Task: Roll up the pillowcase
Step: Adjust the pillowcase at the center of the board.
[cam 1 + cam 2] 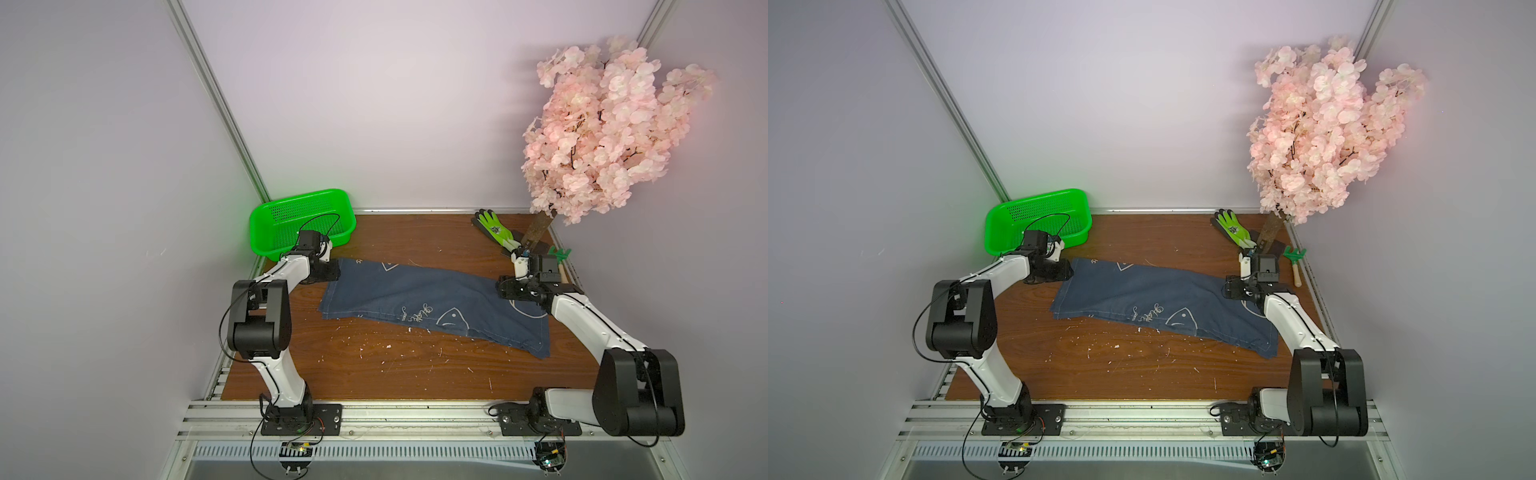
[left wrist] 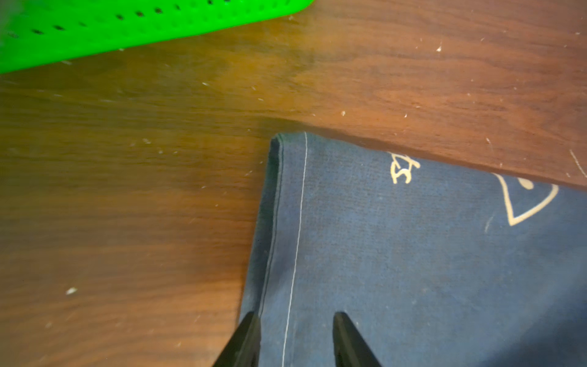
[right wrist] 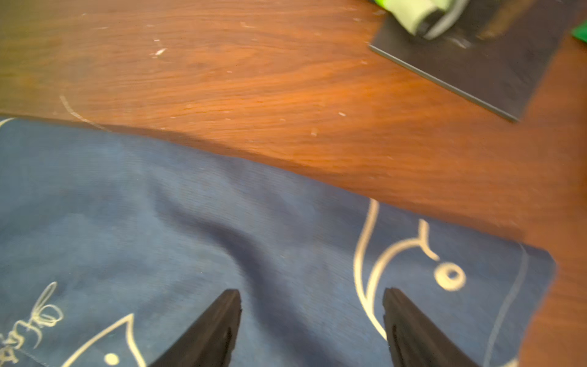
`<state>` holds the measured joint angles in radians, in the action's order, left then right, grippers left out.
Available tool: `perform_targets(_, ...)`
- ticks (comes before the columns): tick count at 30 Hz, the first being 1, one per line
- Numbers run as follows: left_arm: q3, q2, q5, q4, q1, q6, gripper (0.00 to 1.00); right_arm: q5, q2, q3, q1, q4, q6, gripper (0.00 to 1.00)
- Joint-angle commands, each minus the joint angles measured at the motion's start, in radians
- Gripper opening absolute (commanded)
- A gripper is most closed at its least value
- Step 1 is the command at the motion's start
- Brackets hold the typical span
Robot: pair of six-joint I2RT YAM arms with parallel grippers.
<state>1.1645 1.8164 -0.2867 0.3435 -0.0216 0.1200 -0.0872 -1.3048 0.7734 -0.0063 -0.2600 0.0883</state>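
The pillowcase (image 1: 415,295) (image 1: 1142,295) is a dark blue cloth with white fish outlines and lettering, spread flat and slightly slanted across the wooden table. My left gripper (image 1: 328,270) (image 1: 1061,270) is low at its far left corner. In the left wrist view the left gripper (image 2: 295,317) is open, its fingers astride the stitched hem of the pillowcase (image 2: 413,254). My right gripper (image 1: 505,286) (image 1: 1231,286) is over the far right end. In the right wrist view the right gripper (image 3: 313,294) is open wide above the pillowcase (image 3: 158,206), beside a fish outline.
A green basket (image 1: 303,224) (image 2: 95,31) stands at the far left corner, just behind my left wrist. A green-and-black glove (image 1: 496,228), a pink blossom tree (image 1: 602,133) on a dark base plate (image 3: 460,70) and a small green rake (image 1: 561,255) crowd the far right. White crumbs (image 1: 374,353) dot the table.
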Motion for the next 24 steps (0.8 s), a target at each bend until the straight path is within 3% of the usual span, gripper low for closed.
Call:
perform_targets(1,0.019,0.027,-0.019,-0.014,-0.013,-0.029,0.42,-0.042,0.05,-0.03,-0.047,-0.012,0.008,0.77)
perform_targets(18,0.082,0.119,0.007,0.023,-0.02,-0.106,0.39,-0.046,0.116,-0.085,-0.192,-0.007,0.048,0.78)
perform_targets(24,0.095,0.131,-0.047,0.019,-0.02,-0.092,0.3,-0.041,0.118,-0.088,-0.23,-0.004,0.073,0.78)
